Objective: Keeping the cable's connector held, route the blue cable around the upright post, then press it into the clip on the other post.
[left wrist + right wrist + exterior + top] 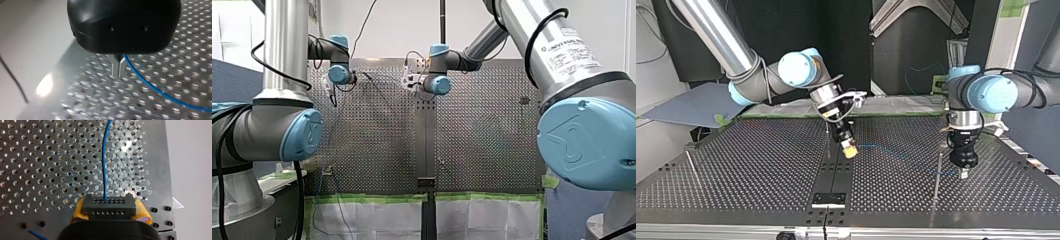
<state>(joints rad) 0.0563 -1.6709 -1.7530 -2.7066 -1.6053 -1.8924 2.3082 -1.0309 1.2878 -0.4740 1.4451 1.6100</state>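
Note:
My right gripper (108,216) has its yellow pads (78,211) shut on the dark grey connector (109,206). The blue cable (105,167) leaves the connector and runs ahead over the perforated plate. In the top view my right gripper (850,149) hangs near the middle, beside a thin upright post (828,141). From there the blue cable (901,156) runs to my left gripper (963,173) at the view's right, which stands close beside another thin post (937,172). The metal fingers (115,68) of my left gripper (119,72) are shut, with the blue cable (150,86) coming out beside them.
A third thin rod (692,169) leans at the top view's left. A black bracket (829,198) sits at the table's near middle edge. In the front view, both arms' large elbow joints (302,134) fill the sides, and green-taped white sheets (372,212) hang at the bottom.

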